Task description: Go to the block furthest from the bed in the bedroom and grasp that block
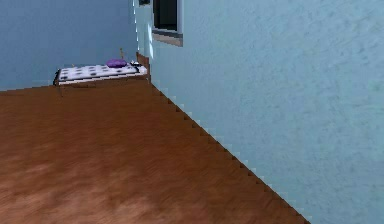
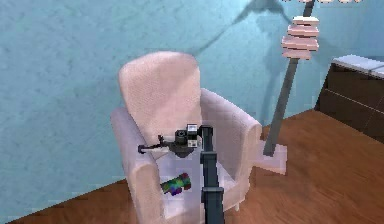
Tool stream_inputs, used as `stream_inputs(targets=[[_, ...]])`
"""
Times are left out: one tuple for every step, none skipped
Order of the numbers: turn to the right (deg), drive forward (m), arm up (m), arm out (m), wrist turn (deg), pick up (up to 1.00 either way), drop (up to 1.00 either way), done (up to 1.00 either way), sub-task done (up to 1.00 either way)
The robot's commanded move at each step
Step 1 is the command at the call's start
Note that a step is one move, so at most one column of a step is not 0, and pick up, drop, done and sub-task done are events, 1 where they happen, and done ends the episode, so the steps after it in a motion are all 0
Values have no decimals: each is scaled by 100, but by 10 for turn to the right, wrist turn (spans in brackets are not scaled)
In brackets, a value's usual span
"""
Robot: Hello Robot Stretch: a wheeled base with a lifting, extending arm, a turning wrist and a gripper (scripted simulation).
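Note:
A pale pink armchair (image 2: pixel 185 105) stands against the blue wall in the arm side view. On its seat near the front lies a small green and dark thing (image 2: pixel 178 185); its shape is too small to name. The dark arm bar (image 2: pixel 210 190) rises from the bottom edge, in front of the chair. My gripper (image 2: pixel 148 149) reaches leftward in front of the chair's seat back, above the small thing. I cannot tell whether it holds anything. In the forward view a low bed (image 1: pixel 98 73) with a dotted cover lies far off by the back wall, with a purple thing (image 1: pixel 117 63) on it.
A floor lamp (image 2: pixel 288 85) on a square base stands right of the armchair, and a dark dresser (image 2: pixel 355 95) sits at the arm side view's right edge. In the forward view, brown wood floor (image 1: pixel 110 150) stretches ahead, bounded on the right by a blue wall (image 1: pixel 290 90) with a window (image 1: pixel 167 18).

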Motion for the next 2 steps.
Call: stream_inputs(targets=[[0, 0, 0, 0, 210, 0, 0, 0, 0], [0, 0, -40, 0, 0, 0, 0, 0, 0]])
